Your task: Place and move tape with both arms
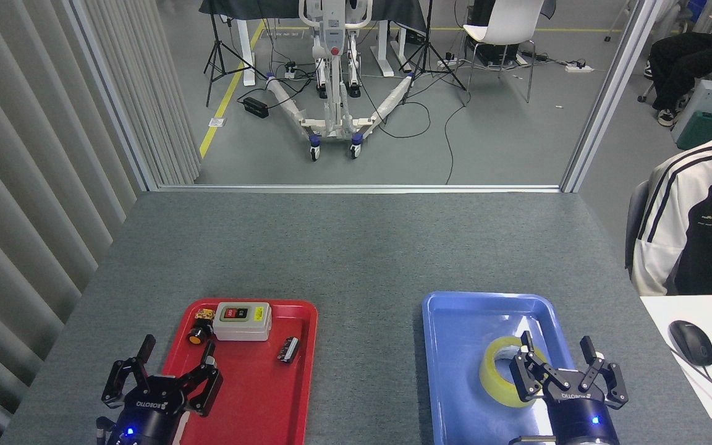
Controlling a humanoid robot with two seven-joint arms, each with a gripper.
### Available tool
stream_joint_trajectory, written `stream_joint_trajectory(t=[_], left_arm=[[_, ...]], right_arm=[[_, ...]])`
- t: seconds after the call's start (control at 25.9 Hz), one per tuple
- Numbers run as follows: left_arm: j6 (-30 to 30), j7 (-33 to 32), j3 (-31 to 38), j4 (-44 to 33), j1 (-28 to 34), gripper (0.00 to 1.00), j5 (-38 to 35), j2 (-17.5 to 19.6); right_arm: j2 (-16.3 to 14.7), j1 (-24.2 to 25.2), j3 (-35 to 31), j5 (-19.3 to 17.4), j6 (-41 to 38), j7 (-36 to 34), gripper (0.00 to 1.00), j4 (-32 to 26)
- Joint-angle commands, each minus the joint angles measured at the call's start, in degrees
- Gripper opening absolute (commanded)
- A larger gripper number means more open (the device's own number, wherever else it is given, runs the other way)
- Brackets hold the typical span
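The yellow tape [499, 371] lies flat in the blue tray [464, 321], its white core facing up. My right gripper [556, 347] stands open at the roll's right side, its left finger over the roll's right edge and its right finger clear of it. Nothing is held. At the bottom left my left gripper [178, 350] is open over the near left corner of the red tray [257, 395], empty.
In the red tray sit a grey switch box [242, 321], an orange-capped part [196, 334] and a small black piece [288, 349]. A person in a white-and-black jacket [690, 216] sits at the right, beside a white desk with a mouse [691, 342].
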Motion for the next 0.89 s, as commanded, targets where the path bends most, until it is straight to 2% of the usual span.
stream_joint_trajectory(t=[0.0,0.23,0.39,0.85], left_arm=[[0.12,-0.07,0.08,0.12,0.00,1.00,0.21,-0.18],[0.91,-0.33,0.16,-0.23,-0.09,1.00,0.92,1.31],[0.29,-0.77,0.52,-0.75,-0.09,1.00,3.03,1.05],[-1.11,-1.74,0.43,-2.69,-0.61,1.00,3.03,1.49]], right_arm=[[0.06,0.05,0.00,-0.01,0.13,0.06,1.00,-0.11],[0.14,0.05,0.00,-0.01,0.05,-0.12,1.00,-0.20],[0.14,0.05,0.00,-0.01,-0.04,-0.12,1.00,-0.29],[0.32,0.05,0.00,0.08,-0.83,-0.21,1.00,-0.37]])
